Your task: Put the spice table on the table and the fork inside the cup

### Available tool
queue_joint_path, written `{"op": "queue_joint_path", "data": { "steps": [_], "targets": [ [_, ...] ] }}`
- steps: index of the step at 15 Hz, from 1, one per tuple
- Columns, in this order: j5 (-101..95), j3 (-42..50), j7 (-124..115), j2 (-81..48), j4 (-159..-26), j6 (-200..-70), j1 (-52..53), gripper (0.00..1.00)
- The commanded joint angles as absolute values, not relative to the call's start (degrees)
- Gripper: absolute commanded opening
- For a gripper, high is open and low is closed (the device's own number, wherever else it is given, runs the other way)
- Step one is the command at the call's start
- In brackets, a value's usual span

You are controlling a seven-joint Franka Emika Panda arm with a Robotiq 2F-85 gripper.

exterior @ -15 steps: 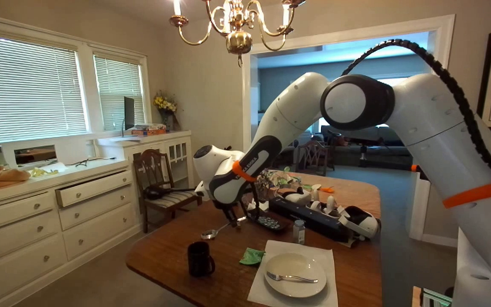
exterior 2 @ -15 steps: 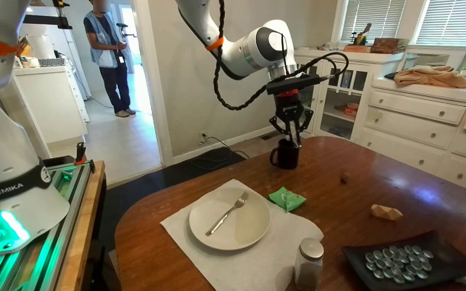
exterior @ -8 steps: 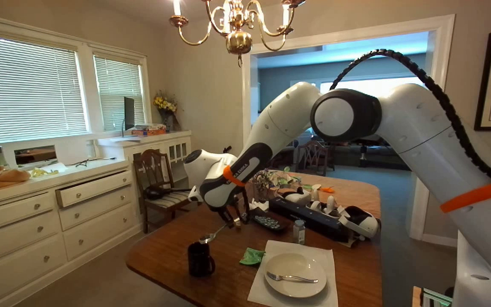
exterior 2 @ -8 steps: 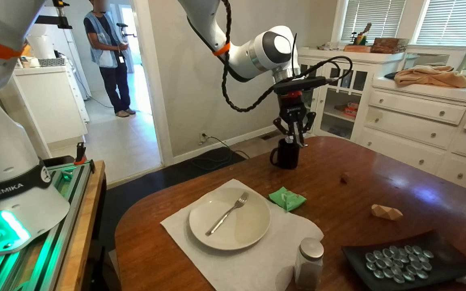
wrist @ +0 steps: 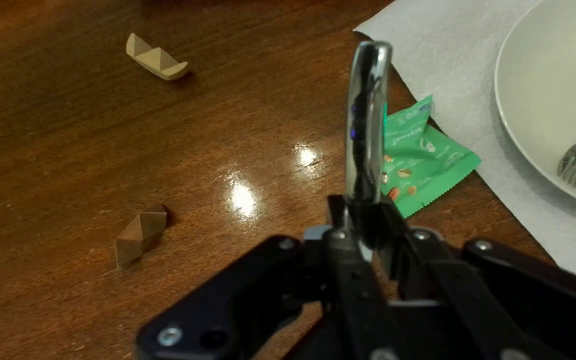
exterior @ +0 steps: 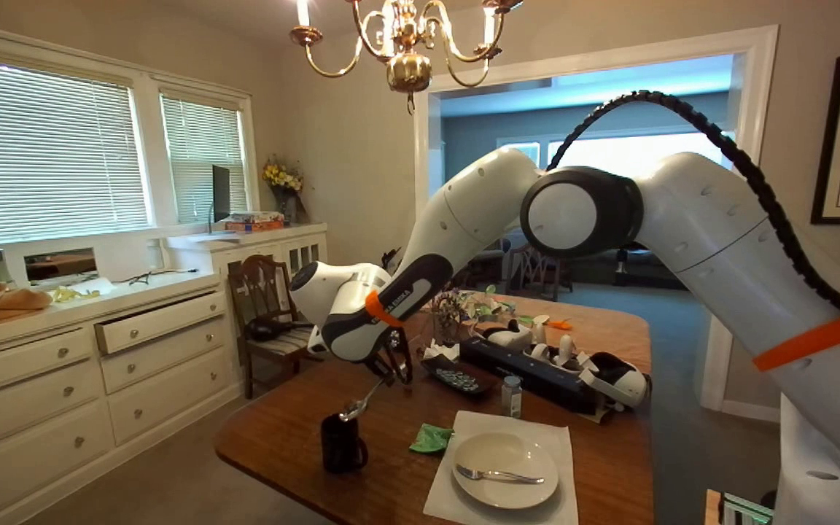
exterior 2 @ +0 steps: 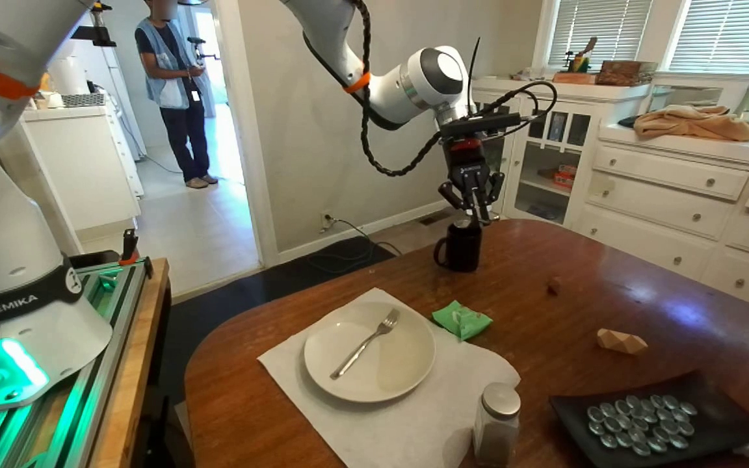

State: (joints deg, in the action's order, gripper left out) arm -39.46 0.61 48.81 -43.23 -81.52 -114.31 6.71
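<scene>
Metal spoon (wrist: 365, 125) gripped by jaws | cup (exterior 2: 463, 249) seen near, below | green packet (wrist: 430, 165) located between jaws and plate (wrist: 543, 85)

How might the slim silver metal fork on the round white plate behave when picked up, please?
The fork is probably stiff, judging by its metal handle. Its polished sheen suggests it may slip. Lying on the smooth-looking plate, it could skid before lifting.
</scene>
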Motion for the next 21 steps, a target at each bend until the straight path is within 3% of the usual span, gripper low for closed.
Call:
{"op": "queue_joint_path", "data": {
  "steps": [1, 21],
  "targets": [
    [-42.09, 0.88, 50.38, -46.67, -76.83, -110.71, 7.64, 0.04],
    [-49.63, 1.87, 56.32, -56.62, -64.05, -103.54, 12.81, 0.04]
  ]
}}
